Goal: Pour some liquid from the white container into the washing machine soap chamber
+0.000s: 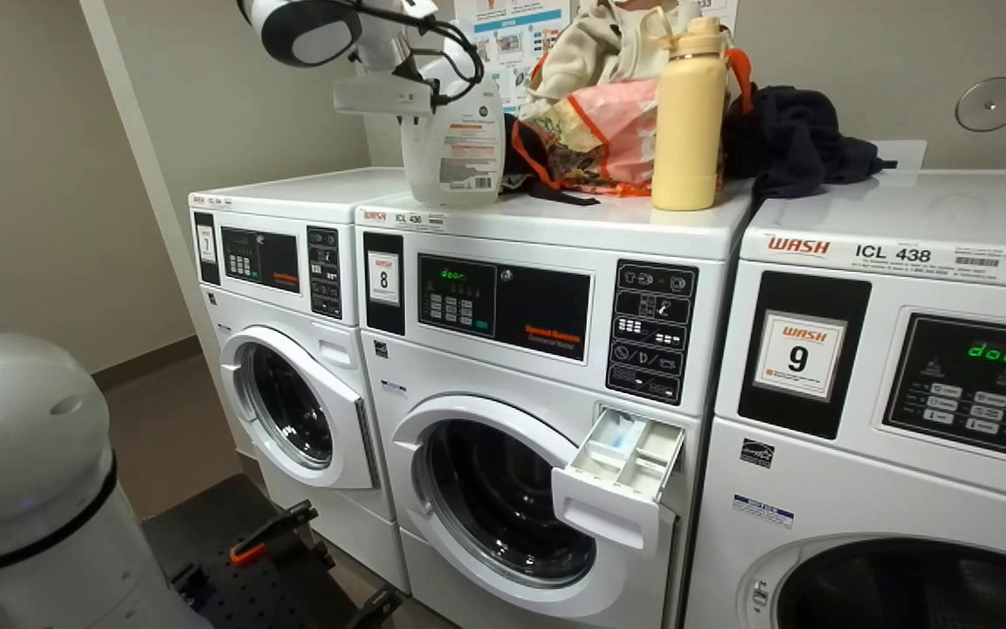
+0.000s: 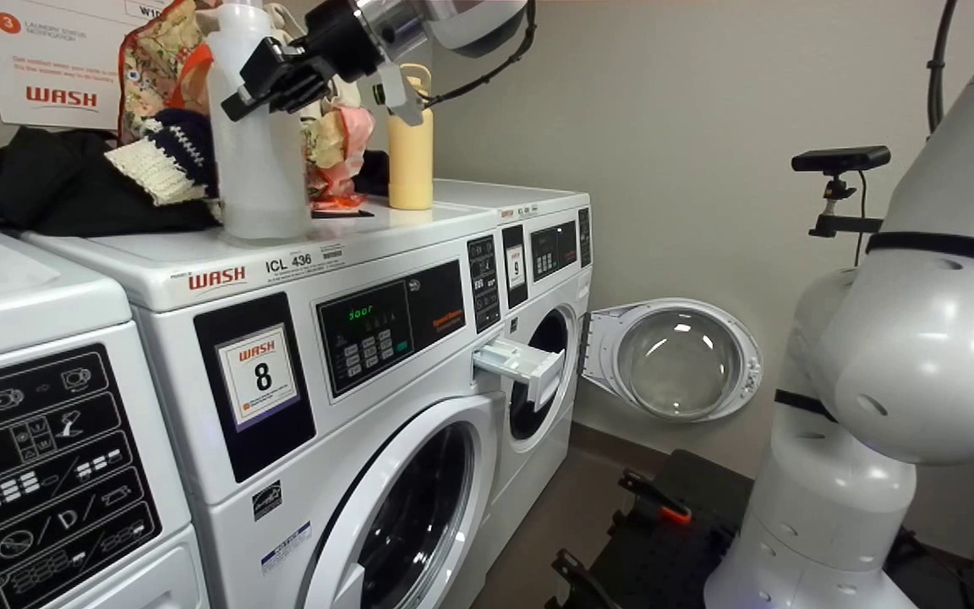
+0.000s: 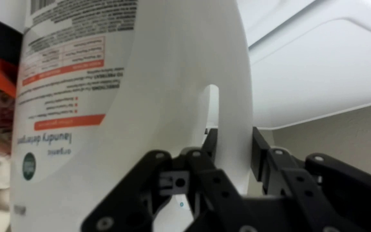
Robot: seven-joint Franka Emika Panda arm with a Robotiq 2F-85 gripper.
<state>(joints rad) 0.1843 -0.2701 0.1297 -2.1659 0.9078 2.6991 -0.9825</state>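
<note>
The white container (image 1: 455,162) is a translucent jug with a pale label, upright on the washing machine (image 1: 520,371) top near its front edge. It also shows in an exterior view (image 2: 260,182) and fills much of the wrist view (image 3: 169,64). My gripper (image 3: 233,154) has its two pads on either side of the jug's handle, with the handle filling the gap. The gripper also shows in an exterior view (image 2: 257,91); its fingers are hidden in the opposite exterior view. The soap chamber (image 1: 605,508) is pulled out, its compartments showing; it also juts out in an exterior view (image 2: 544,378).
A yellow-tan bottle (image 1: 686,131), a colourful bag (image 1: 616,131) and dark clothing (image 1: 804,131) sit on the washer tops beside the jug. A washer with a "9" sticker (image 1: 798,358) stands alongside. An open round door (image 2: 677,364) sticks out. A black table (image 1: 245,568) carries clamps.
</note>
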